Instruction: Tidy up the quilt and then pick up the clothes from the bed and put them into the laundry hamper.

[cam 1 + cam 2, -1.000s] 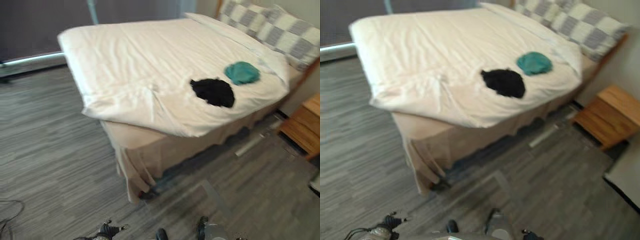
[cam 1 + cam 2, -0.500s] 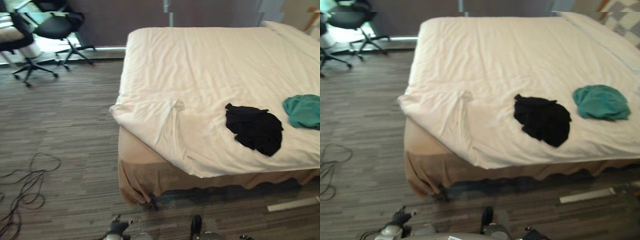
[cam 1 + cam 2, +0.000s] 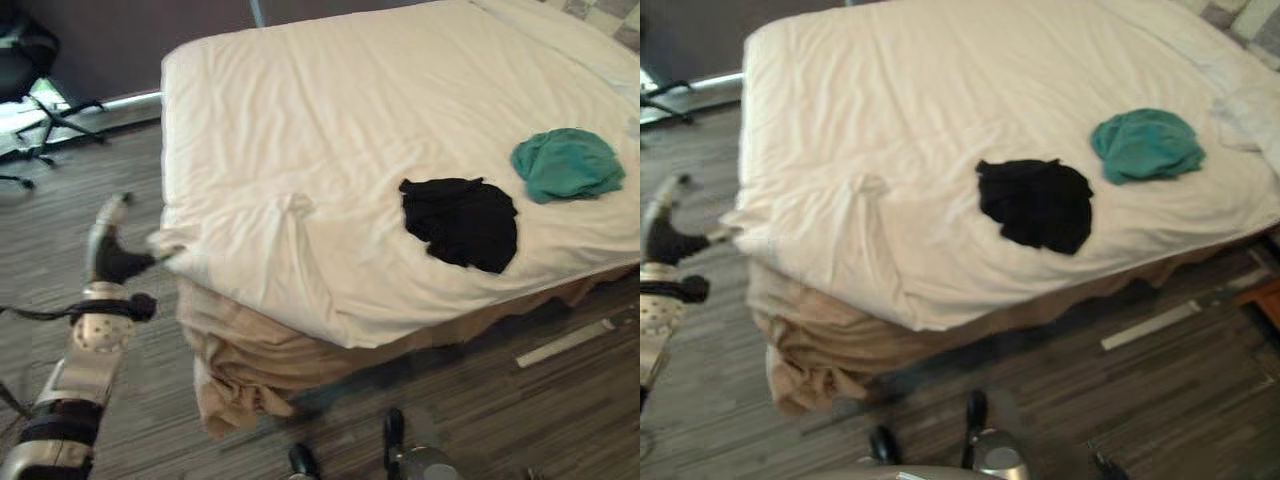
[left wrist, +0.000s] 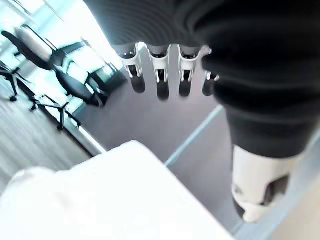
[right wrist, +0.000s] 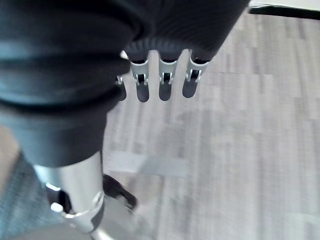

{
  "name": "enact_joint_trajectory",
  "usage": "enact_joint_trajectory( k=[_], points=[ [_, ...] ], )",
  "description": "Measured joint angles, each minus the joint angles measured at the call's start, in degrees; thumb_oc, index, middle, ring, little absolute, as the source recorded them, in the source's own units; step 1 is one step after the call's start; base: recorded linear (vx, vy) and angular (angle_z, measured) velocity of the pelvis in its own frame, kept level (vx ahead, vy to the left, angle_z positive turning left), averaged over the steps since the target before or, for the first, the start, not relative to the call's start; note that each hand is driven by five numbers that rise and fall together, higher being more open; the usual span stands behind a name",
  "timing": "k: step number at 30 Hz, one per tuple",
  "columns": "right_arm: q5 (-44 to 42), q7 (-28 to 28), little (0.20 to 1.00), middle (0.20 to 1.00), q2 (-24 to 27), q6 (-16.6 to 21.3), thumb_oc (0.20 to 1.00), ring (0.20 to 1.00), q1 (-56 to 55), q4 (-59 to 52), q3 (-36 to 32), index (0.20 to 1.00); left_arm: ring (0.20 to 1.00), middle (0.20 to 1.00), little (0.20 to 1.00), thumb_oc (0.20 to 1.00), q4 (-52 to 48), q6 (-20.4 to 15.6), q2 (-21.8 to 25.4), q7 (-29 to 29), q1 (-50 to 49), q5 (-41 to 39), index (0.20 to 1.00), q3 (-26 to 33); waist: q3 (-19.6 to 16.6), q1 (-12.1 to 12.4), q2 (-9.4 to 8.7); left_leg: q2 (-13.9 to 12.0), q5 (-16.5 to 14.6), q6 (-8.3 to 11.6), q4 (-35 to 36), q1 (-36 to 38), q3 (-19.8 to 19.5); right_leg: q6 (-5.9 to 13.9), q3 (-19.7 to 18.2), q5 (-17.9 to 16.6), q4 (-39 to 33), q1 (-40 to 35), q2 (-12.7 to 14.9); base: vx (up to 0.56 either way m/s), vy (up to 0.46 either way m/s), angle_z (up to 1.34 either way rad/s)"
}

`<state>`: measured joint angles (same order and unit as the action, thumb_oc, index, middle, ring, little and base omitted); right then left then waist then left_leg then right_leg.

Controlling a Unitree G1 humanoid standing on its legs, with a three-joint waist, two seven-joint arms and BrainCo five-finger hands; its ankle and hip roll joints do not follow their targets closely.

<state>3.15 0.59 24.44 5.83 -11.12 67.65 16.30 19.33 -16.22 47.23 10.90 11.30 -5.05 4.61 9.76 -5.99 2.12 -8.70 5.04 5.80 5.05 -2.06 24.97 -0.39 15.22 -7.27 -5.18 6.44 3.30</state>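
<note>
Wood-floored bedroom: the left robot hand [image 3: 112, 252], fingers relaxed, hovers just beside the quilt [image 3: 330, 170]'s rumpled corner, nearer it than the empty, relaxed right robot hand [image 5: 160, 75].

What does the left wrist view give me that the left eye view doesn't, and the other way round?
The left wrist view alone shows the left hand's straight silver fingers from close up, holding nothing, above a corner of the white quilt.

The left eye view alone shows the crumpled black garment and the bunched teal garment lying apart on the quilt, and the tan bed skirt bunched below the near corner.

Both show the quilt, the left hand beside its corner, and a black office chair on the grey wood-look floor.
</note>
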Motion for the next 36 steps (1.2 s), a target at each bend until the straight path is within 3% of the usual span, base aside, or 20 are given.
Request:
enact_joint_trajectory(
  k=[1, 4, 9, 10, 13, 14, 15, 16, 18, 23, 24, 25, 27, 28, 31, 32, 33, 34, 36],
  points=[
    [1.4, 0.3, 1.0, 1.0, -1.1, -0.1, 1.0, 1.0, 0.4, 1.8, -0.1, 1.0, 1.0, 1.0, 1.0, 1.0, -4.9, 0.1, -0.8, 0.5, -0.6, 2.0, 1.0, -0.7, 0.3, 0.7, 0.81, 0.7, 0.4, -0.5, 0.0, -2.0, -0.1, 0.37, 0.1, -0.7, 0.0, 1.7, 0.7, -0.06, 0.034, 0.1],
    [1.4, 1.0, 1.0, 1.0, -2.2, -0.2, 1.0, 1.0, 4.8, 2.2, -0.1, 1.0, 1.0, 1.0, 1.0, 1.0, -8.1, 0.5, -0.8, -0.6, 0.6, 10.9, 1.0, -6.8, 0.6, -0.2, 0.66, 1.7, 0.6, -1.24, 0.0, -4.3, 1.4, 1.01, -1.6, -2.0, 0.0, 5.0, 1.5, -0.09, 0.053, -0.23],
    [1.3, 0.9, 1.0, 1.0, -2.0, 0.5, 1.0, 1.0, 11.7, -0.3, 2.2, 1.0, 1.0, 1.0, 1.0, 1.0, 8.6, 3.0, -0.1, 0.6, 19.4, 19.2, 1.0, -21.2, 2.8, -4.0, -0.48, 2.6, 0.6, -2.09, 0.0, -8.2, 4.6, 2.12, -4.4, -3.3, 0.0, 10.8, 2.3, -0.08, 0.016, -0.27],
    [1.2, 0.6, 1.0, 1.0, -2.0, 0.5, 1.0, 1.0, 12.4, -0.4, 2.5, 1.0, 1.0, 1.0, 1.0, 1.0, 13.8, 3.4, 0.0, 1.3, 23.7, 20.3, 1.0, -25.9, 3.2, -4.5, -0.15, 2.7, 0.7, -2.17, 0.0, -9.1, 4.9, 2.07, -4.9, -3.5, 0.0, 11.8, 2.3, -0.06, 0.001, -0.24],
    [1.0, -0.6, 1.0, 1.0, -2.0, 0.4, 1.0, 1.0, 12.9, -1.4, 3.0, 1.0, 1.0, 1.0, 1.0, 1.0, 20.0, 5.6, 0.4, 2.4, 30.2, 24.3, 1.0, -31.4, 5.0, -5.8, 0.36, 2.8, 0.8, -2.26, 0.0, -11.1, 6.0, 1.32, -5.6, -4.5, 0.3, 14.5, 2.3, -0.05, 0.009, -0.19],
    [0.6, -1.1, 1.0, 1.0, -1.9, 0.3, 1.0, 1.0, 13.7, -1.6, 3.3, 1.0, 0.702, 0.702, 0.702, 0.702, 24.2, 6.3, 0.4, 3.2, 34.1, 26.7, 0.702, -35.0, 6.5, -6.3, 0.66, 2.9, 1.0, -2.29, 0.0, -11.2, 6.1, 0.95, -5.8, -5.2, 0.3, 14.6, 2.3, -0.01, -0.001, -0.11],
    [0.4, -1.3, 1.0, 1.0, -1.9, 0.4, 1.0, 1.0, 13.9, -1.6, 3.4, 1.0, 0.354, 0.354, 0.354, 0.354, 26.0, 6.8, 0.4, 3.4, 35.9, 27.7, 0.354, -37.1, 7.0, -6.4, 0.76, 2.9, 1.0, -2.28, 0.0, -11.2, 6.2, 0.95, -5.9, -5.2, 0.3, 14.7, 2.3, -0.01, 0.007, -0.07],
    [0.3, -1.5, 1.0, 1.0, -1.9, 0.4, 1.0, 1.0, 14.0, -1.6, 3.4, 1.0, 0.2, 0.2, 0.2, 0.2, 27.2, 6.9, 0.4, 3.6, 37.3, 28.8, 0.2, -38.7, 7.0, -6.4, 0.78, 2.9, 1.0, -2.27, 0.0, -11.3, 6.2, 0.95, -6.0, -5.2, 0.3, 14.9, 2.2, 0.01, 0.018, -0.05],
    [-1.1, -2.3, 1.0, 1.0, -1.8, 0.5, 1.0, 1.0, 15.1, -1.4, 4.6, 1.0, 0.2, 0.2, 0.2, 0.2, 35.4, 6.8, 0.1, 4.3, 43.0, 33.1, 0.2, -47.2, 7.1, -6.3, 0.86, 2.9, 0.9, -2.17, 0.0, -11.7, 6.1, 0.98, -6.0, -5.2, 0.3, 15.3, 2.3, 0.02, 0.007, 0.0],
    [-1.4, -3.2, 1.0, 1.0, -1.8, 0.5, 1.0, 1.0, 16.1, -1.2, 4.2, 1.0, 0.2, 0.2, 0.2, 0.2, 36.6, 7.5, 0.0, 2.4, 40.3, 36.7, 0.2, -43.8, 7.1, -6.3, 0.94, 2.9, 0.5, -2.0, 0.0, -9.4, 5.8, 0.97, -5.7, -4.8, 0.3, 12.9, 2.3, 0.08, -0.001, 0.01],
    [-1.4, -3.2, 1.0, 1.0, -1.8, 0.2, 1.0, 1.0, 16.2, -1.2, 3.9, 1.0, 0.2, 0.2, 0.2, 0.2, 36.3, 7.6, -0.6, 2.1, 37.7, 36.7, 0.2, -41.8, 7.1, -6.3, 0.97, 2.9, 0.2, -1.81, 0.0, -8.1, 5.8, 1.09, -5.7, -4.5, 0.3, 11.5, 2.3, 0.07, 0.011, 0.03],
    [-1.4, -3.4, 1.0, 1.0, -1.8, 0.1, 1.0, 1.0, 16.0, 0.1, 2.2, 1.0, 0.2, 0.2, 0.2, 0.2, 35.9, 7.7, -4.1, 1.3, 31.0, 35.5, 0.2, -33.4, 7.0, -6.5, 1.3, 2.6, -0.8, -1.36, 0.0, -5.0, 5.7, 1.28, -5.5, -3.6, 0.3, 8.3, 2.1, 0.12, 0.005, 0.05],
    [-1.4, -3.7, 1.0, 1.0, -1.6, 0.0, 1.0, 1.0, 15.6, 1.0, 2.0, 1.0, 0.2, 0.2, 0.2, 0.2, 35.2, 8.1, -6.2, 0.5, 24.8, 32.1, 0.2, -29.9, 6.5, -6.3, 1.43, 2.4, -1.9, -0.99, 0.0, -2.7, 5.5, 1.68, -5.3, -1.9, 0.0, 5.9, 2.0, 0.13, 0.001, 0.12],
    [-1.4, -3.7, 1.0, 1.0, -1.6, -0.5, 1.0, 1.0, 15.4, 2.6, -0.6, 1.0, 0.2, 0.2, 0.2, 0.2, 33.5, 7.4, -10.0, -0.3, 16.7, 27.0, 0.2, -19.7, 5.4, -5.6, 1.8, 2.2, -2.5, -0.87, 0.0, -1.6, 4.5, 1.22, -4.6, -1.1, 0.3, 4.2, 1.9, 0.08, 0.003, 0.22],
    [-1.5, -4.1, 1.0, 1.0, -0.4, -2.3, 1.0, 1.0, 15.2, 4.9, -3.2, 1.0, 0.2, 0.2, 0.2, 0.2, 30.0, 7.6, -11.5, -2.0, 5.8, 20.4, 0.2, -17.3, 2.6, -3.6, 1.99, 1.9, -2.2, -1.09, 0.0, -0.6, 3.2, 1.4, -2.6, -1.2, 0.3, 2.1, 1.7, 0.12, 0.012, 0.26],
    [-1.7, -3.9, 1.0, 1.0, 0.4, -3.2, 1.0, 1.0, 14.5, 2.8, -5.2, 1.0, 0.241, 0.241, 0.241, 0.241, 27.3, 7.3, -11.6, -2.4, 1.8, 18.5, 0.241, -15.4, 2.1, -3.3, 1.95, 1.9, -2.2, -1.03, 0.0, -0.3, 2.6, 1.46, -2.1, -1.1, 0.3, 1.5, 1.7, 0.06, 0.014, 0.17],
    [-2.2, -3.7, 1.0, 1.0, 1.1, -3.5, 1.0, 1.0, 13.6, 0.4, -7.5, 1.0, 0.589, 0.589, 0.589, 0.589, 25.1, 6.6, -12.8, -3.1, -1.4, 17.4, 0.589, -11.8, 2.0, -3.4, 1.7, 1.9, -2.3, -1.03, 0.0, 0.7, 2.6, 1.57, -2.2, -1.0, 0.3, 0.7, 1.7, 0.05, 0.016, 0.2],
    [-4.1, -4.5, 1.0, 1.0, 3.3, -2.8, 1.0, 1.0, 13.3, -3.0, -9.5, 1.0, 1.0, 1.0, 1.0, 1.0, 25.9, 6.4, -14.0, -4.3, -6.7, 15.3, 1.0, -10.9, -0.3, -2.4, 1.47, 1.8, -2.4, -1.1, 0.0, 1.5, 2.2, 1.58, -2.1, -1.0, 0.3, -0.5, 1.7, 0.09, 0.025, 0.13],
    [-6.1, -4.7, 1.0, 1.0, 6.1, -2.8, 1.0, 1.0, 11.0, -17.5, -13.5, 1.0, 1.0, 1.0, 1.0, 1.0, 25.4, 5.9, -16.1, -5.2, -13.4, 13.9, 1.0, -6.4, -2.2, -1.4, 0.12, 1.9, -2.9, -1.0, 0.0, 2.6, 1.7, 1.95, -2.1, -0.6, 0.3, -1.7, 1.8, 0.07, 0.025, 0.12]
  ],
)
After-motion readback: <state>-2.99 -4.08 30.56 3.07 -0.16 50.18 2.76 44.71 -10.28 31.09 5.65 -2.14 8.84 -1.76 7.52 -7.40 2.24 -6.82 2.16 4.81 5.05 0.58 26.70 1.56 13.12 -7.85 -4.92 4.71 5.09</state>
